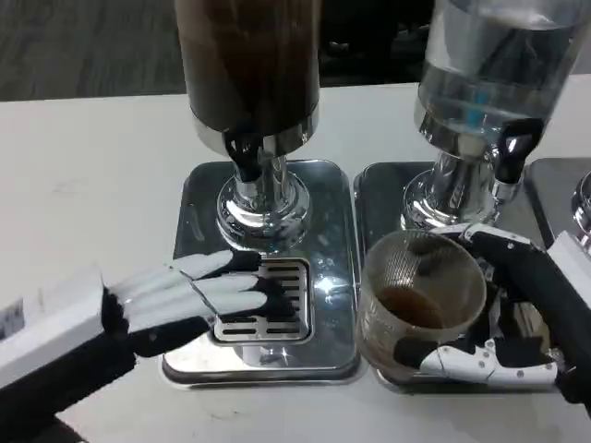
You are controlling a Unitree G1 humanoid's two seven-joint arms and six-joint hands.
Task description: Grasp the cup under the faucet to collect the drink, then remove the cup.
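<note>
A clear ribbed cup (420, 300) with a little brown drink in its bottom is gripped by my right hand (517, 323), fingers wrapped around its right side and underneath. It is held above the front of the right steel base, in front of the clear-liquid dispenser (489, 65) and its black faucet (512, 152). The dark-drink dispenser (247, 65) stands at centre left, with its black faucet (245, 152) above the drip tray grate (272, 305). My left hand (189, 300) hovers open with fingers stretched above that grate, holding nothing.
Two steel dispenser bases (323, 240) stand side by side on the white table (83, 175). A third steel base edge (572, 198) shows at the far right. Free table surface lies to the left and behind.
</note>
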